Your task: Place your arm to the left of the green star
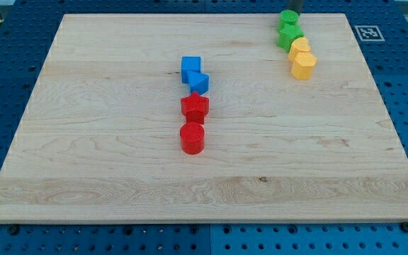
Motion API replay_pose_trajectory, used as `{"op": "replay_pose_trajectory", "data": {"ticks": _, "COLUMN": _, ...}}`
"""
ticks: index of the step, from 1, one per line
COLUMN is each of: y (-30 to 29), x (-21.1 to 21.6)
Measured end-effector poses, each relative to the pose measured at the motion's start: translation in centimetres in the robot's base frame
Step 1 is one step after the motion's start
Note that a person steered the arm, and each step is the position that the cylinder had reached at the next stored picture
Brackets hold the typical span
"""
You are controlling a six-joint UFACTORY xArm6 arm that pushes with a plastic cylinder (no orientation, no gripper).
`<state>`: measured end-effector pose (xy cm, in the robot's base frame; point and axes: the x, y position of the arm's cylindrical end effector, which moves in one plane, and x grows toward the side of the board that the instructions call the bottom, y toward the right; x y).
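Two green blocks [289,28] at one o'clock, my tip [293,13] touching above; swinging left risks nudging them. No hand fitted.

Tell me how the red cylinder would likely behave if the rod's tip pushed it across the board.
The red cylinder stands upright on a flat end, so it would probably slide rather than roll. It looks squat, so tipping seems unlikely. The red star sits right against it on the view's top side, so a push that way would likely move both. My tip is far off, by the green blocks.
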<state>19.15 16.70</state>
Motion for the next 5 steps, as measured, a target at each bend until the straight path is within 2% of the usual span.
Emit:
{"op": "replay_pose_trajectory", "data": {"ticks": 1, "y": -7.6, "x": 0.0}}
{"op": "replay_pose_trajectory", "data": {"ticks": 2, "y": -12.1, "x": 3.0}}
{"op": "replay_pose_trajectory", "data": {"ticks": 3, "y": -12.6, "x": 7.1}}
{"op": "replay_pose_trajectory", "data": {"ticks": 5, "y": -10.8, "x": 7.6}}
